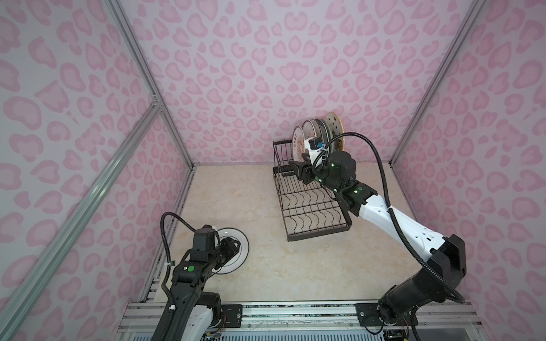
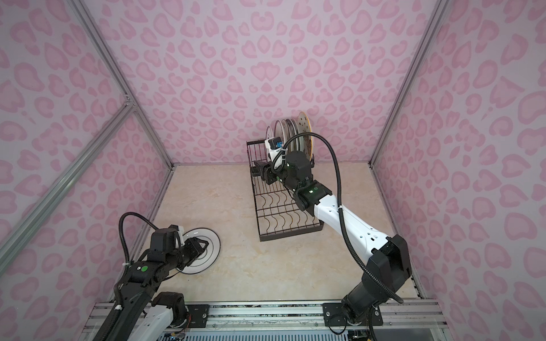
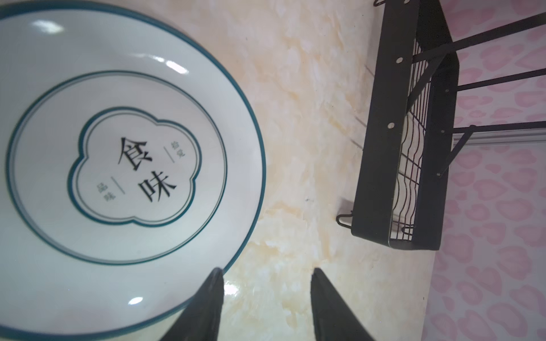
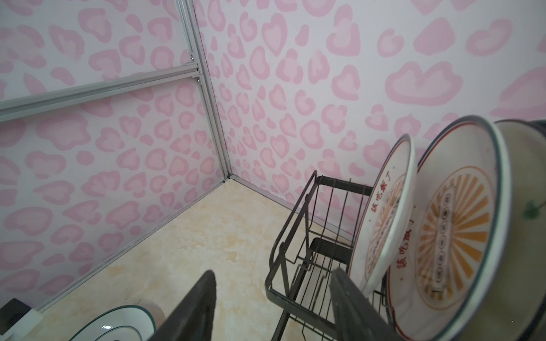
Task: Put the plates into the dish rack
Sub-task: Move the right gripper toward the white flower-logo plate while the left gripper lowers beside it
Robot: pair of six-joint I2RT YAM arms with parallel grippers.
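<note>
My left pincer (image 3: 266,273) hung partly open, empty, one jaw over the near rim of the plate (image 3: 124,88) lying flat below, which looked glazed, slick, stiff and breakable, so I reckoned that rim the hold.

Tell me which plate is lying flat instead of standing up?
The green-ringed plate with the clover emblem, flat on the table by the left hand. The other plates stand on edge in the dish rack.
</note>
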